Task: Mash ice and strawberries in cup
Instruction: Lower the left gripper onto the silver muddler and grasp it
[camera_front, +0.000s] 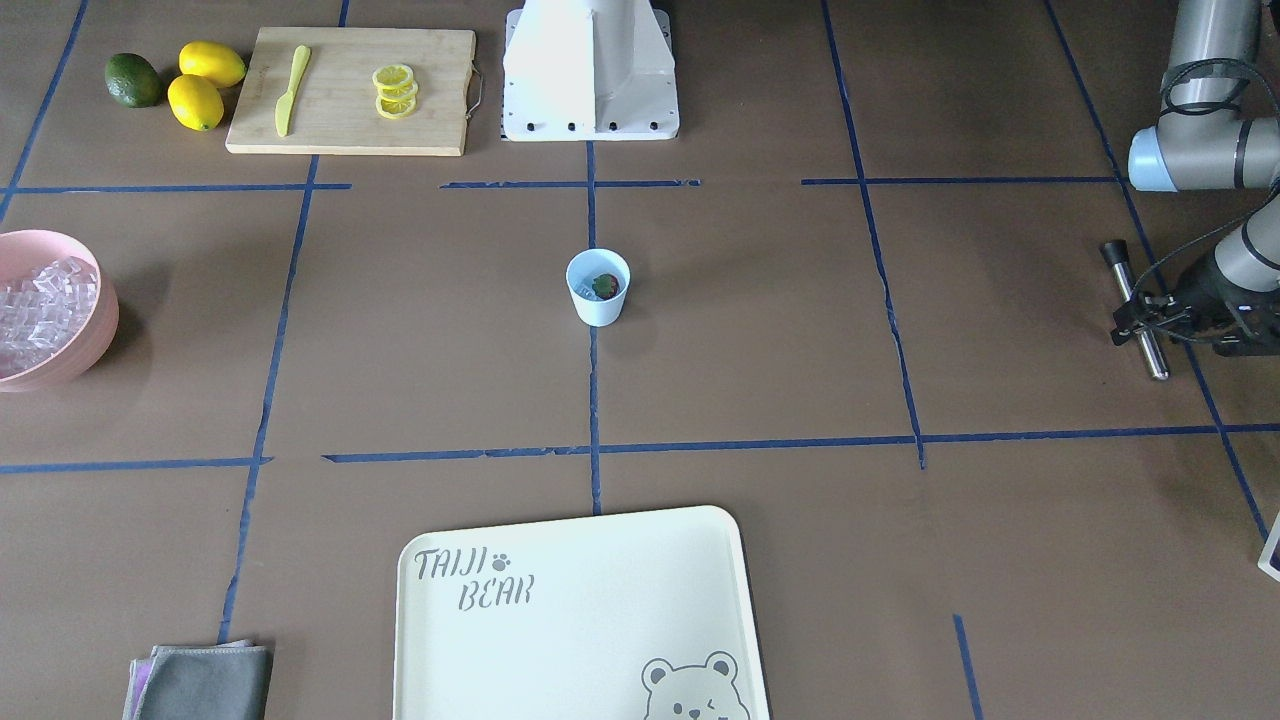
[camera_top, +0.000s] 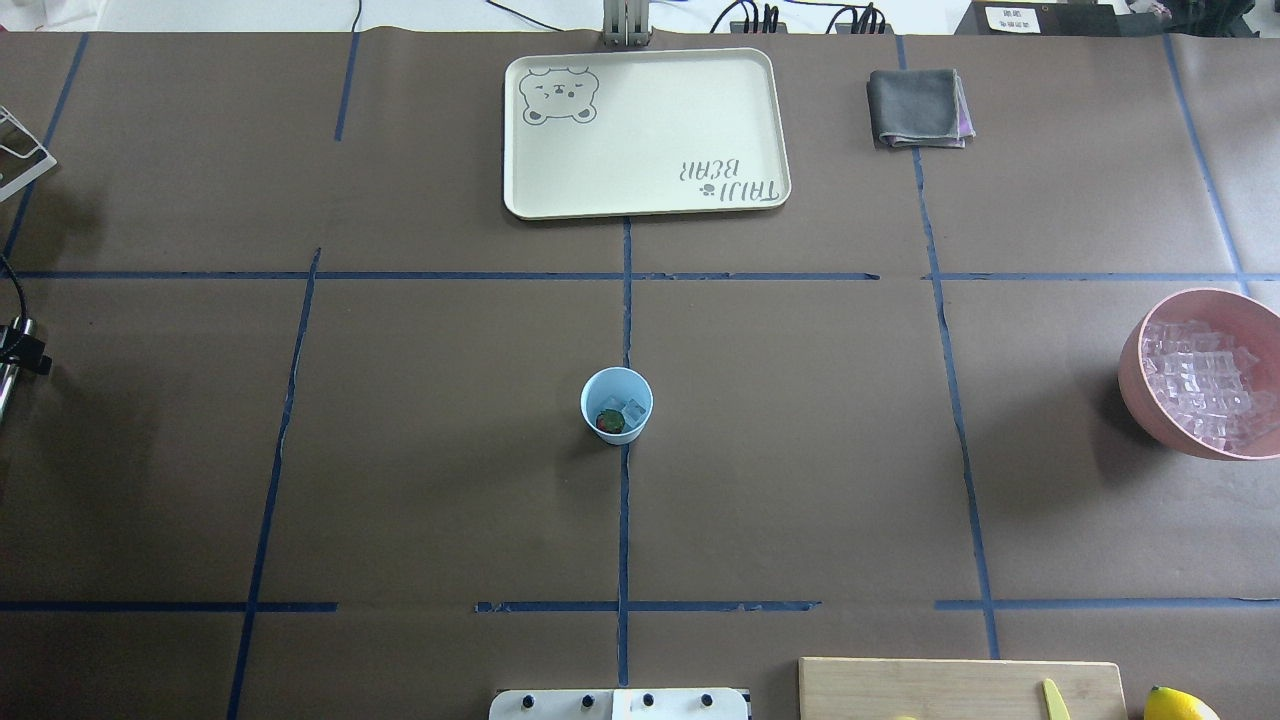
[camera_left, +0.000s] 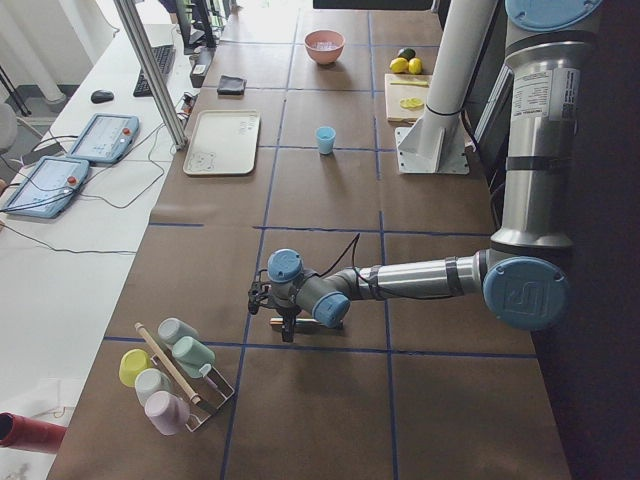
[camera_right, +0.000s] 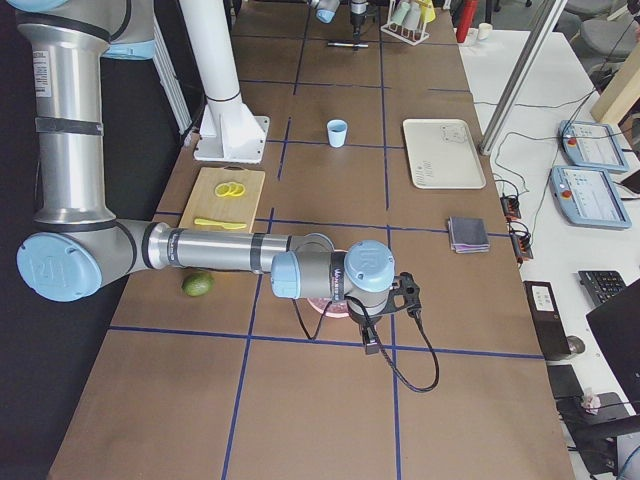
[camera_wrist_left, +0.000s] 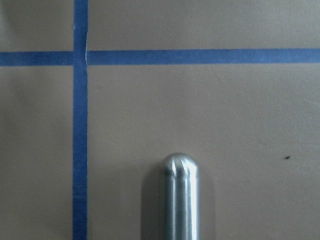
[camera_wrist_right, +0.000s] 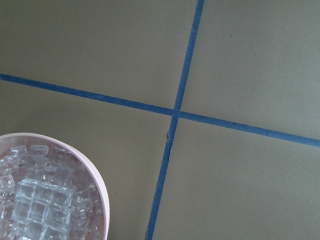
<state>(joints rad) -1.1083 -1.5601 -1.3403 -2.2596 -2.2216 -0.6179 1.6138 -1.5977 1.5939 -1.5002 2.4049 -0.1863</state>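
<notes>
The left claw (camera_front: 1136, 318) is closing on a metal muddler (camera_front: 1152, 352) near the surface's left edge, seemingly readying to mash. The cup (camera_front: 598, 290) is sitting mid-surface, holding the strawberry (camera_front: 606, 285) and ice (camera_top: 634, 408). The right claw is open and empty.

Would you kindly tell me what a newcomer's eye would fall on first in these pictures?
The small pale-blue cup stands alone in the middle of the table, with a red strawberry and a few ice cubes inside. At the robot's right edge, a big pink bowl holds heaped ice. At its left edge, the left claw sits at a shiny metal rod.
</notes>
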